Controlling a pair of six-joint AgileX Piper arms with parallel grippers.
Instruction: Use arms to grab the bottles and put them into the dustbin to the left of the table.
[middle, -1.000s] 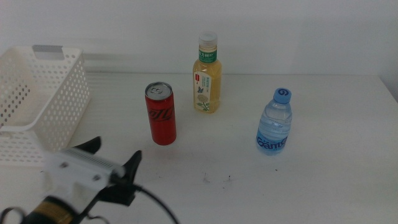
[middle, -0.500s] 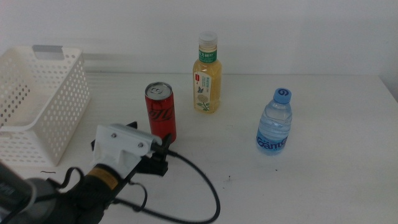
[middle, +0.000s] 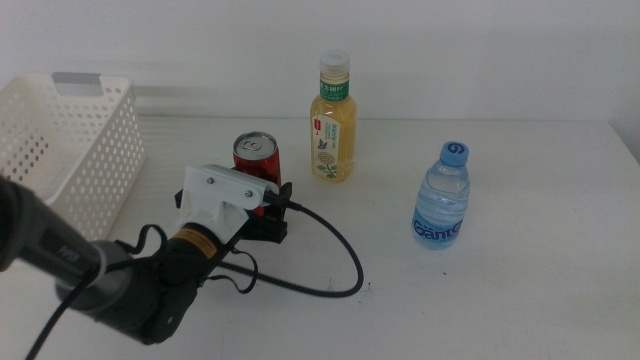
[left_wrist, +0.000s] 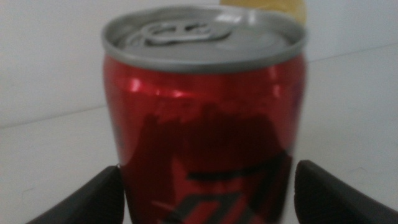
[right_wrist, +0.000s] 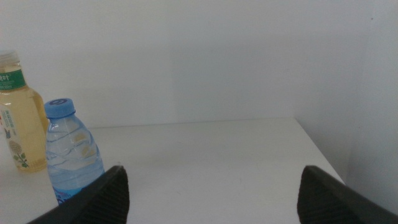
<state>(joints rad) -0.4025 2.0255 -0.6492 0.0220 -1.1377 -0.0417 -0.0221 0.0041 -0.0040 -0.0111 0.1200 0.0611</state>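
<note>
Left end effector (middle: 268, 207) spread wide around upright red can (left_wrist: 205, 118), jaws either side, not yet clamped; can on bench (middle: 520, 290) mid-left, near dustbin (middle: 70, 150); right end effector (right_wrist: 211, 186) open, empty

The left arm (middle: 150, 275) is now further up and right in the frame, away from the lower left corner. Its gripper (middle: 262, 205), previously short of the can (middle: 256, 152), now straddles it, jaws open on either side.
</note>
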